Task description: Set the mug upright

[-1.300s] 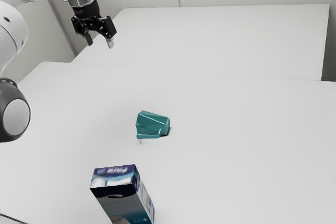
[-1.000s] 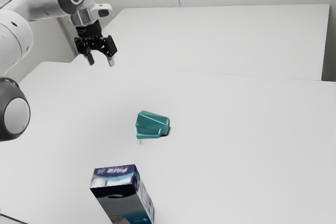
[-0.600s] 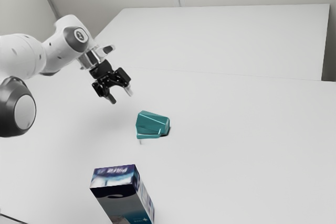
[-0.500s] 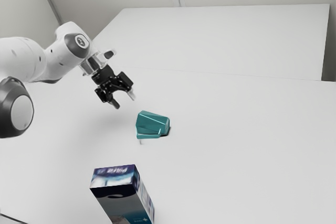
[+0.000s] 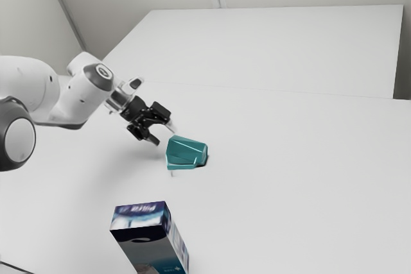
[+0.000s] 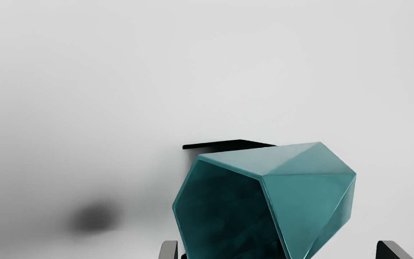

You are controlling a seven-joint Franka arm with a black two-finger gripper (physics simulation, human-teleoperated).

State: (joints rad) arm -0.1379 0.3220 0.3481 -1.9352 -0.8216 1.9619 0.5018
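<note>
My black gripper [image 5: 164,135] is just above and beside the teal mug [image 5: 186,152], tilted toward it from the exterior view's left. The faceted mug lies on its side on the table, its mouth facing the exterior view's left. In the wrist view the mug [image 6: 307,194] shows its dark open mouth and part of its outer wall, lying between the two fingertips of the gripper [image 6: 277,250]. The fingers are wide apart, and neither is seen pressing on the mug. The mug's lower part is cut off there.
A tall blue and white carton [image 5: 151,239] stands near the exterior view's bottom edge, on the same white table [image 5: 289,178] as the mug. Behind is a second white surface [image 5: 270,46], with walls beyond it.
From the exterior view's upper left, my gripper has come down and toward the view's right, reaching the mug's side while tilting more. The mug and carton have not moved.
</note>
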